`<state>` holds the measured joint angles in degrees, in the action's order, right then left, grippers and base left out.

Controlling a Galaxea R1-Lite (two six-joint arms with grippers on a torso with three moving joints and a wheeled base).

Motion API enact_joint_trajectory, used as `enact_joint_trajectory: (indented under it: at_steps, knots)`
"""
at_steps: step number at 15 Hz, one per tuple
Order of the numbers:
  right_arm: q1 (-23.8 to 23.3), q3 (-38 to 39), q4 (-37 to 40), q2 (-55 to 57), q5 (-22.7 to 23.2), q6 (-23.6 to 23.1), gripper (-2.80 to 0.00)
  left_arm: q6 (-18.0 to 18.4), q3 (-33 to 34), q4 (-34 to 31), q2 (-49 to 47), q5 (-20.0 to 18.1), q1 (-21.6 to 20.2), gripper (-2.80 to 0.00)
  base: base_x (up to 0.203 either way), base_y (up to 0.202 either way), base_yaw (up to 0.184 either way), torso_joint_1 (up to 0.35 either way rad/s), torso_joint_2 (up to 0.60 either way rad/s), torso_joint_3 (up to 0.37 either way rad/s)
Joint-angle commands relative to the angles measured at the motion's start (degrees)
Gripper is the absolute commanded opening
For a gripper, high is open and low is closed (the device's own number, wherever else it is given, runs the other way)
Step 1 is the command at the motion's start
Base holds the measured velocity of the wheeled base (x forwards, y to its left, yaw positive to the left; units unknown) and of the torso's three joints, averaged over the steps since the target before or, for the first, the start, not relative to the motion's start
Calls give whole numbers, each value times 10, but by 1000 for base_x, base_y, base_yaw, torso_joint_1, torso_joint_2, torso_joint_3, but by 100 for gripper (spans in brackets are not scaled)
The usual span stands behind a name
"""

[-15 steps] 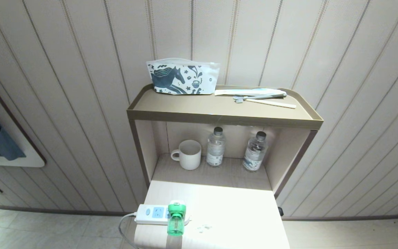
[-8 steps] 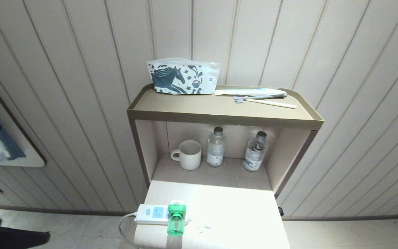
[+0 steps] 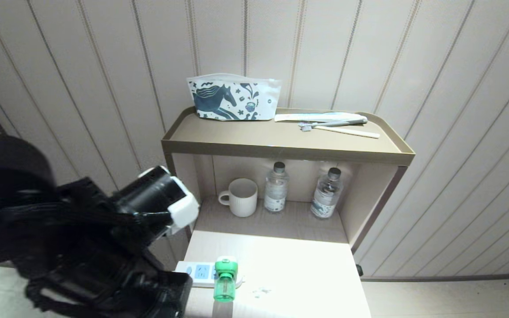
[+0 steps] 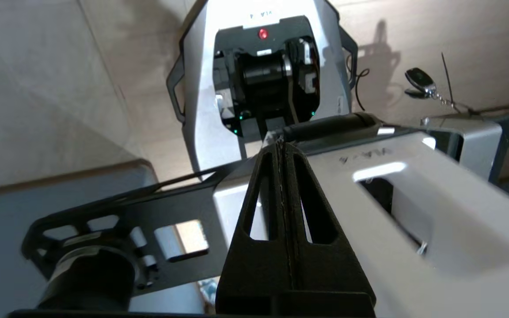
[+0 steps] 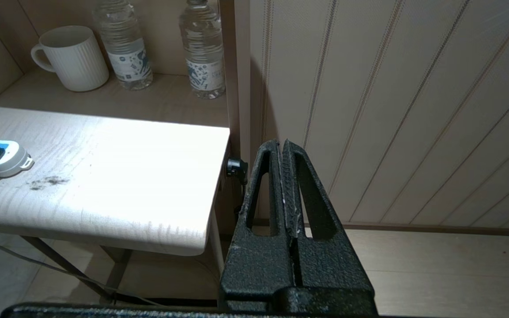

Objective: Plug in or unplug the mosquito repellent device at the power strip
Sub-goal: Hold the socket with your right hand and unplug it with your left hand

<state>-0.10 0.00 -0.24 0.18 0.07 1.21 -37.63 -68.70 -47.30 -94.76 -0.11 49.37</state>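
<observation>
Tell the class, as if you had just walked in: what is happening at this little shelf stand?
The robot's left arm is beside the stand, its left gripper shut and holding nothing. The mosquito repellent device sits plugged into the power strip at the near edge of the tabletop, untouched. The right gripper is shut, low by the stand's right side. A mug and two water bottles stand on the shelf behind.

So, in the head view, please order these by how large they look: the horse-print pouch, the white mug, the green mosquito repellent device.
1. horse-print pouch
2. white mug
3. mosquito repellent device, clearly narrower than the mug, though it stands nearest the camera.
</observation>
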Motion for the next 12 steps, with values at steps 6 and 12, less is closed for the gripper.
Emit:
enact_joint_trajectory:
  at_steps: [6, 12]
  knots:
    - [0, 0, 0, 1, 0, 0, -280, -64, -103, 47, -202, 35, 3, -280, 0, 0, 0, 0, 0, 0]
    - [0, 0, 0, 1, 0, 0, -280, -67, -172, 42, -269, 53, -51, 0, 0, 0, 0, 0, 0, 0]
